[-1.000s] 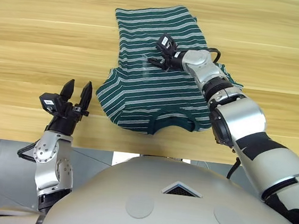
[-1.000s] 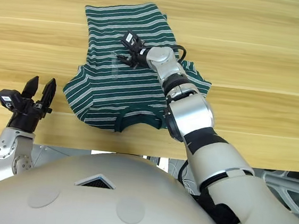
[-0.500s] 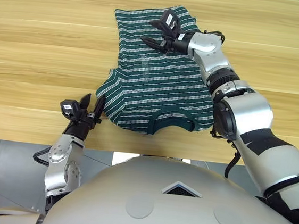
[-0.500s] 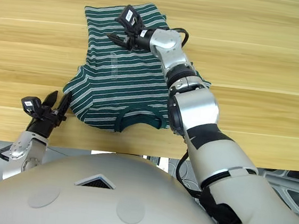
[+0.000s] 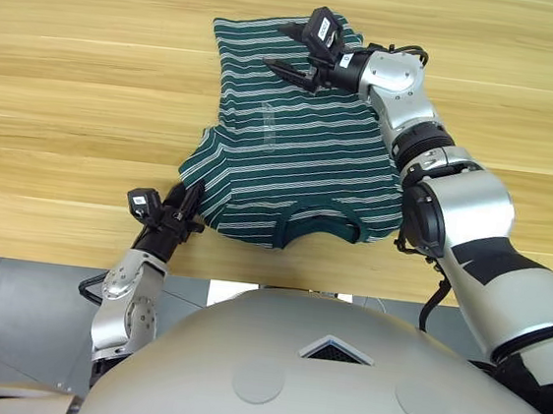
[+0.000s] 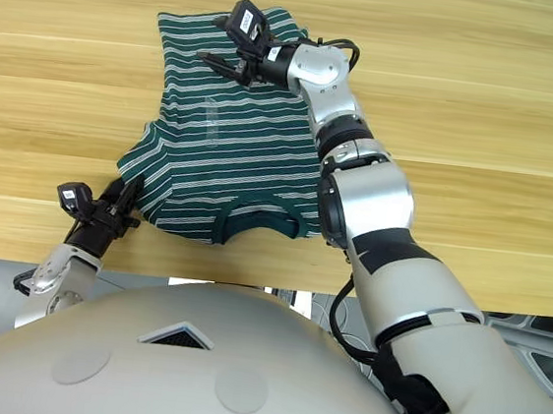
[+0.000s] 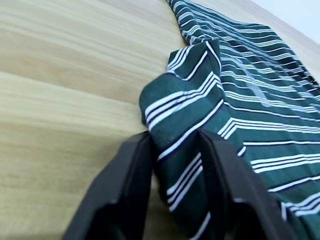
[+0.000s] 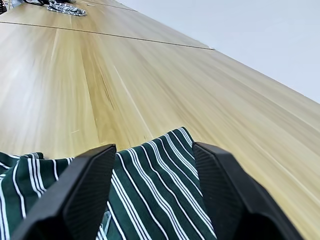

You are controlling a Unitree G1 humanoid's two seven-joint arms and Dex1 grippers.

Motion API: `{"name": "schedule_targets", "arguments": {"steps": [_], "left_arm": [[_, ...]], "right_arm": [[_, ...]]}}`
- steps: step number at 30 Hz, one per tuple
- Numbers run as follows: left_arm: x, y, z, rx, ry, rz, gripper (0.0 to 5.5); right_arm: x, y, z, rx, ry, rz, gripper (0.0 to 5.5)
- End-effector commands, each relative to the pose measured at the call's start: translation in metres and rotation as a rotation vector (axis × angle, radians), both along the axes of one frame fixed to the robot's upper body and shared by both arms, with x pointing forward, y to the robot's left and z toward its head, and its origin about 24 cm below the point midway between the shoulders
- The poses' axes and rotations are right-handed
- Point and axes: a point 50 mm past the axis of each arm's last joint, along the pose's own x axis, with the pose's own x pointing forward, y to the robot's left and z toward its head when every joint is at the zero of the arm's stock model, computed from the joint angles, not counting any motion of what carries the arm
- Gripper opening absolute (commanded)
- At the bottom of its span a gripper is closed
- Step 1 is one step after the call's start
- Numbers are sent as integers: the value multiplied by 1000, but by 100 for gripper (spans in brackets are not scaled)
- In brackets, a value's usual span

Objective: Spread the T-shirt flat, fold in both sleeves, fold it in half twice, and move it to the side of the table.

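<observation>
Left tool (image 5: 188,196) clamped on the T-shirt (image 5: 292,154) sleeve (image 7: 185,110)
I see the shirt lying mostly flat on the counter (image 5: 93,69), collar toward me; right tool (image 5: 277,45) hangs over its far hem, fingers apart

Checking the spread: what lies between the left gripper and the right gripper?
The T-shirt, seen in the left eye view: the left gripper holds its near sleeve, and the open right gripper is over its far hem.

Table (image 5: 92,79) open L/R of T-shirt (image 5: 291,159) (R arm (image 5: 410,117) crosses it); far side prob. free.
</observation>
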Motion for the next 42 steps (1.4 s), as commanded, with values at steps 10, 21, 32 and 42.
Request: {"name": "schedule_targets", "arguments": {"steps": [10,21,32,42], "left_arm": [[5,12,-4,-8,-3,86,2],[17,-20,24,90,-185,-102,2],[24,-67,14,211,-166,-395,2],[16,-73,-9,330,-64,-472,2]], "right_arm": [[-2,-25,-1,23,-67,-15,284],[-52,-112,-42,33,-117,-89,284],[-102,-159,-50,67,-103,-211,284],[-126,-204,-35,268,-13,-471,284]]}}
